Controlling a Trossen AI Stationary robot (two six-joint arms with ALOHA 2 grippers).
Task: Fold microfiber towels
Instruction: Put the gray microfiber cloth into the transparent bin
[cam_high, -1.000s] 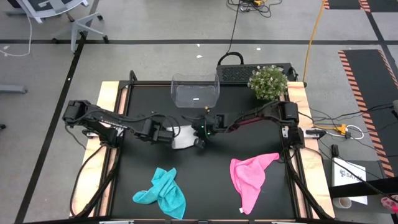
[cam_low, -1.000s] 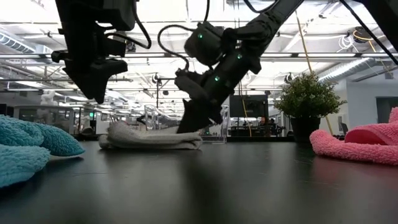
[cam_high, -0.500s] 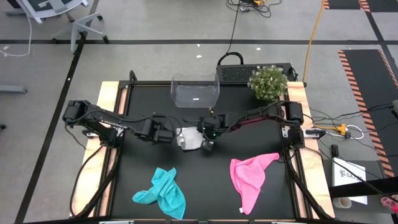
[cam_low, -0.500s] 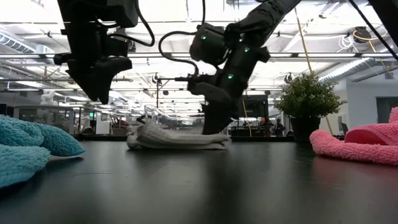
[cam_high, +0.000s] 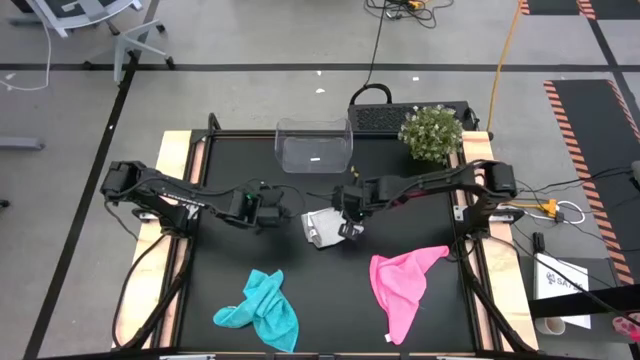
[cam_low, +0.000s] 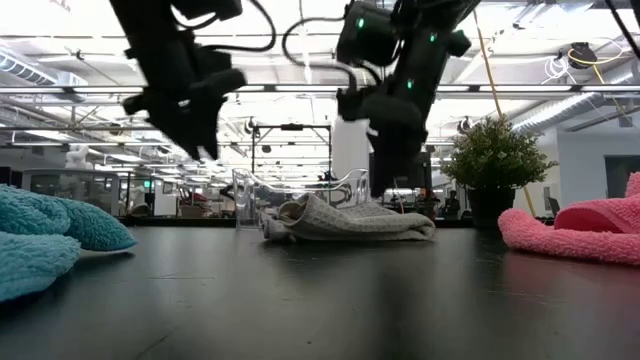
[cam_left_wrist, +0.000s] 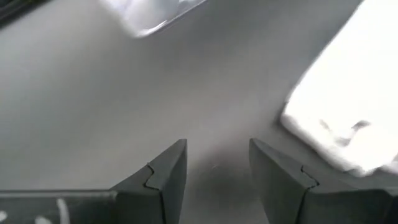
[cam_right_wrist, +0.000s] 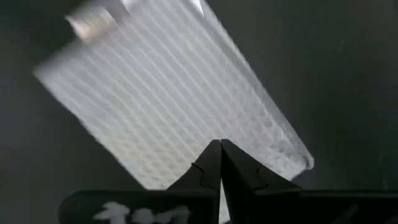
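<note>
The folded grey-white towel (cam_high: 320, 229) lies flat on the black table near its middle and also shows in the low view (cam_low: 350, 220). My right gripper (cam_high: 349, 217) is shut, and its fingertips (cam_right_wrist: 221, 155) are just above the towel's right part. My left gripper (cam_high: 278, 212) is open and empty above the bare table, left of the towel (cam_left_wrist: 348, 106). The teal towel (cam_high: 260, 312) lies crumpled at the near left. The pink towel (cam_high: 400, 285) lies crumpled at the near right. My right gripper hangs just above the grey-white towel's top face near its right edge (cam_right_wrist: 249, 140) with shut fingers, slanting down from the table's right. No cloth is caught between the fingertips. The towel lies flat on the table under them.
A clear plastic bin (cam_high: 314, 145) stands at the table's far edge, with a potted plant (cam_high: 431, 133) at the far right corner. Bare table lies between the grey-white towel and the two coloured towels.
My right gripper has gone toward the table's right edge, a little toward the near edge. The grey-white towel has slid along the table with it, staying folded and flat, and now lies apart from my left gripper.
</note>
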